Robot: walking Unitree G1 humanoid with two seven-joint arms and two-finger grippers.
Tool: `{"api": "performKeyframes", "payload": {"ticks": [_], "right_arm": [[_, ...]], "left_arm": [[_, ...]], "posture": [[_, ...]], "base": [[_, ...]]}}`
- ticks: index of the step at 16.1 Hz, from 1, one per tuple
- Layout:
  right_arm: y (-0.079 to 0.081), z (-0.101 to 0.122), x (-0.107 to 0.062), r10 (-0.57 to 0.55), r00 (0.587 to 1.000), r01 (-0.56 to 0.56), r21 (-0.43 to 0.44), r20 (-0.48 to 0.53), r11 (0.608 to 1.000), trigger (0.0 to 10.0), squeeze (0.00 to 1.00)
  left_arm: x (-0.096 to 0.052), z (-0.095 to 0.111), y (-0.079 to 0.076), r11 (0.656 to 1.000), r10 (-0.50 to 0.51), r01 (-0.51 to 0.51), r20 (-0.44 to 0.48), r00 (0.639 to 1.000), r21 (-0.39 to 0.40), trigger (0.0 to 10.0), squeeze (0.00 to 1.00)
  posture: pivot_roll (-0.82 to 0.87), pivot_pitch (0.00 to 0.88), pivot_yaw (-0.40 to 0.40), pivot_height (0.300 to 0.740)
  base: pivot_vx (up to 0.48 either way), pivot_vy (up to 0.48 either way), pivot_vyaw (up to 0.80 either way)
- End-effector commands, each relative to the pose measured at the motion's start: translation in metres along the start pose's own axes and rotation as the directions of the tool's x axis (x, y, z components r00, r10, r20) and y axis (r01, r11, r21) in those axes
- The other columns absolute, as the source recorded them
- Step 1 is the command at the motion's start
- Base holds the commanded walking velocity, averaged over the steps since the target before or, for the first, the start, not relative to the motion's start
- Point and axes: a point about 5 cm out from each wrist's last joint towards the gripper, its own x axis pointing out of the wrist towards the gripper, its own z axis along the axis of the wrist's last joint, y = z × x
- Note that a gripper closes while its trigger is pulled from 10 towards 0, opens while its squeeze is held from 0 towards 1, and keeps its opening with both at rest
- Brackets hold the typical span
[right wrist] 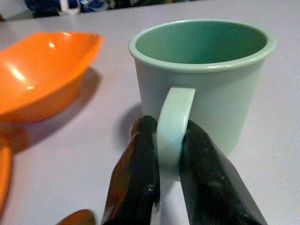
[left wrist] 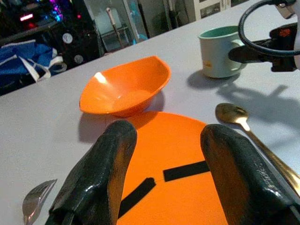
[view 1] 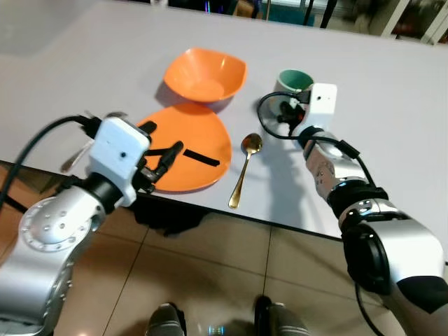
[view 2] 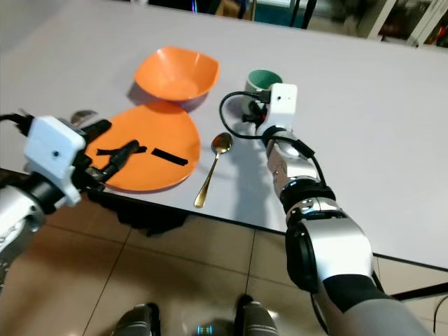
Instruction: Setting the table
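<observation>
Silver fork (view 1: pixel 77 155) is lying at the far left of the desk (view 1: pixel 392 126), just beside the plate (view 1: pixel 199 133). Over that plate the left pincer (left wrist: pixel 164 187) is hovering wide open, holding nothing. Behind the plate the bowl (view 1: pixel 206 73) is sitting; to its right the spoon (view 1: pixel 245 168) is lying with its handle toward the robot. Furthest right, the right pincer (right wrist: pixel 164 183) is squeezing the handle of the mug (right wrist: pixel 206 70), which is standing upright directly ahead of it, so the right arm is the one placed to move it.
</observation>
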Motion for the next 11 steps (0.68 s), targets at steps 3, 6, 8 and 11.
{"api": "performKeyframes", "payload": {"ticks": [3, 6, 8, 11], "right_arm": [[0.009, 0.009, 0.004, 0.026, 1.0, -0.026, 0.004, 0.016, 1.0, 10.0, 0.0], [0.019, 0.008, 0.006, 0.08, 0.997, -0.081, 0.056, 0.021, 0.995, 10.0, 0.0], [0.024, 0.004, 0.005, 0.111, 0.994, -0.112, 0.071, 0.013, 0.991, 10.0, 0.0], [0.028, -0.001, 0.004, 0.144, 0.99, -0.143, 0.059, -0.003, 0.988, 10.0, 0.33]], "left_arm": [[-0.013, 0.004, -0.012, 0.994, -0.087, 0.087, 0.0, 0.996, -0.059, 10.0, 0.0], [-0.02, 0.002, -0.019, 0.989, -0.127, 0.125, -0.025, 0.992, -0.085, 10.0, 0.0], [-0.019, 0.001, -0.019, 0.988, -0.134, 0.131, -0.033, 0.99, -0.087, 10.0, 0.0], [-0.015, 0.001, -0.017, 0.987, -0.138, 0.135, -0.036, 0.99, -0.089, 10.0, 0.0]], "posture": [[0.22, 0.282, -0.026, 0.74], [0.22, 0.288, -0.033, 0.74], [0.21, 0.276, -0.032, 0.74], [0.2, 0.26, -0.032, 0.74]], "base": [[0.0, 0.0, 0.0], [0.0, 0.0, 0.0], [0.0, 0.0, 0.0], [0.0, 0.0, 0.0]]}}
